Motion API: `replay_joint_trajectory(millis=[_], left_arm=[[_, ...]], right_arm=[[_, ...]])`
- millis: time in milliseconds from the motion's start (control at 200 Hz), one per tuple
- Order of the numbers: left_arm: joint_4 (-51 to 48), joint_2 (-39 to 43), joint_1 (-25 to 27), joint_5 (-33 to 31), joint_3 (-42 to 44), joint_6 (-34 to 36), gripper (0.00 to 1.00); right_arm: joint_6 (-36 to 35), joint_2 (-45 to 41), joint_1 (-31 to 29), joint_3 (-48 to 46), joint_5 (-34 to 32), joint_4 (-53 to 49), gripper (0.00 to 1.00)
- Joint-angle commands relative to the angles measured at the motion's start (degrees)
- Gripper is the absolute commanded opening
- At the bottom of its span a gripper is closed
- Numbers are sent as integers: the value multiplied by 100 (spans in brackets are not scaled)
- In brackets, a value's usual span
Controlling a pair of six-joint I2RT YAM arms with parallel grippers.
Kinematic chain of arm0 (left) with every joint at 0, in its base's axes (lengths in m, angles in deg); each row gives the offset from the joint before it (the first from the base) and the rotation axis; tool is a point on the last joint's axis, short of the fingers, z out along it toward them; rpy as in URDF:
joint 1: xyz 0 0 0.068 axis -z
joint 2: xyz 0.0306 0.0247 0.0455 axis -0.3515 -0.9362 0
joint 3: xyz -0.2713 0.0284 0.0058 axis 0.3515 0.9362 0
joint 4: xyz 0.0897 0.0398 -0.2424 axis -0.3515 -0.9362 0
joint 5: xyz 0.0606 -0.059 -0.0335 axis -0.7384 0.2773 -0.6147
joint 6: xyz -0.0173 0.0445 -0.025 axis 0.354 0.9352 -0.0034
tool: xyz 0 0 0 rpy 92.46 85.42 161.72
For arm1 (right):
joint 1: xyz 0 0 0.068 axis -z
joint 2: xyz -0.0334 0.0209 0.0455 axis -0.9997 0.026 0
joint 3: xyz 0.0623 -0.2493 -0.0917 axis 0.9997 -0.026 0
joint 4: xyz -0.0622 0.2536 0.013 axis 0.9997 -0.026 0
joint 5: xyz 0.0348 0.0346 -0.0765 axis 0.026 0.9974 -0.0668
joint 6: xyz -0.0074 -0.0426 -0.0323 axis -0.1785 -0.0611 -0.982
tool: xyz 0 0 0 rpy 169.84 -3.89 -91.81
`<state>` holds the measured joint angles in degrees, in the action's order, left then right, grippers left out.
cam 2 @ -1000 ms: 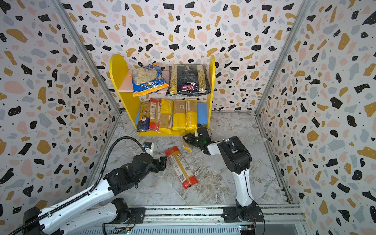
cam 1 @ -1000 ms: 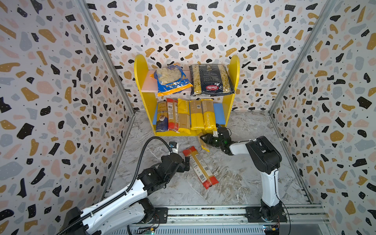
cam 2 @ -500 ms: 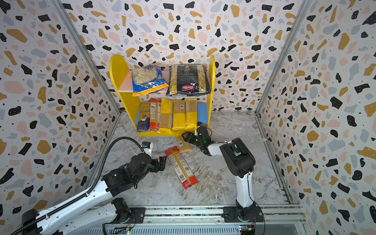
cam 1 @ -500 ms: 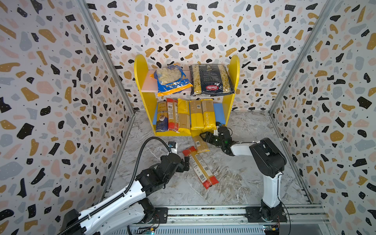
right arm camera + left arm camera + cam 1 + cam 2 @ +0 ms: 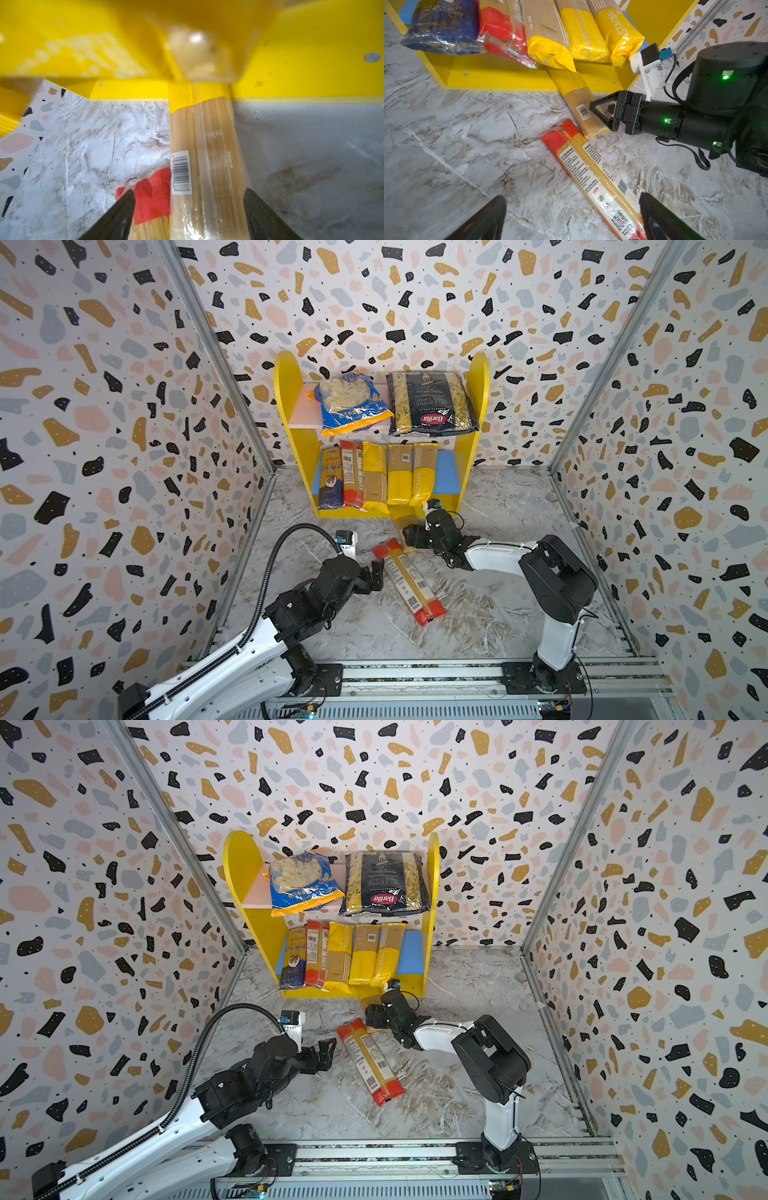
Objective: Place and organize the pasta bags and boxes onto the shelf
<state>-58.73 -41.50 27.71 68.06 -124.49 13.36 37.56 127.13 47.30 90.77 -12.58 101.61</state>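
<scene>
On marbled floor [image 5: 478, 614] between terrazzo walls [image 5: 124, 448], left gripper [image 5: 374, 576] spread, right gripper [image 5: 189, 192] spread astride yellow spaghetti pack [image 5: 209, 133]

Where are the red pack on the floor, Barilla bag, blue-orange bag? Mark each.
red pack [image 5: 408, 581], in a top view, its middle.
Barilla bag [image 5: 432, 419], in a top view, red logo.
blue-orange bag [image 5: 297, 871], in a top view, clear window.

There is one shelf [image 5: 286, 406], at centre frame. Two wide bags [image 5: 384, 884] show: one Orecchiette bag [image 5: 349, 406] and one Barilla bag [image 5: 430, 404]. Seven long spaghetti packs [image 5: 363, 955] show: four yellow packs [image 5: 400, 475], two red packs [image 5: 409, 580], one dark blue pack [image 5: 330, 481].
</scene>
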Motion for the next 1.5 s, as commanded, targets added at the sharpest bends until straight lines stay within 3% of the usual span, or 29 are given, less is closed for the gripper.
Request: replay_joint_trajectory(millis=[0,466,591,846,1071,1301,1497], left_arm=[[-81,116,12,24,-26,-54,100],[28,-111,11,-14,-128,-57,100],[108,-197,8,47,-147,-57,100],[-11,-39,5,120,-121,-102,100],[-159,339,18,81,17,-229,100],[-187,550,11,-53,146,-327,100],[-303,748,9,-155,174,-434,100]], right_arm=[[-140,-106,-19,-136,-94,-228,82],[-733,-311,701,438,504,-888,79],[-799,-369,619,312,554,-932,79],[-537,-933,210,-657,146,-578,80],[-638,-1327,-364,-1026,-663,-901,80],[-904,-999,-1081,-836,-1779,-1232,79],[-994,-529,-1247,-507,-2200,-1264,79]])
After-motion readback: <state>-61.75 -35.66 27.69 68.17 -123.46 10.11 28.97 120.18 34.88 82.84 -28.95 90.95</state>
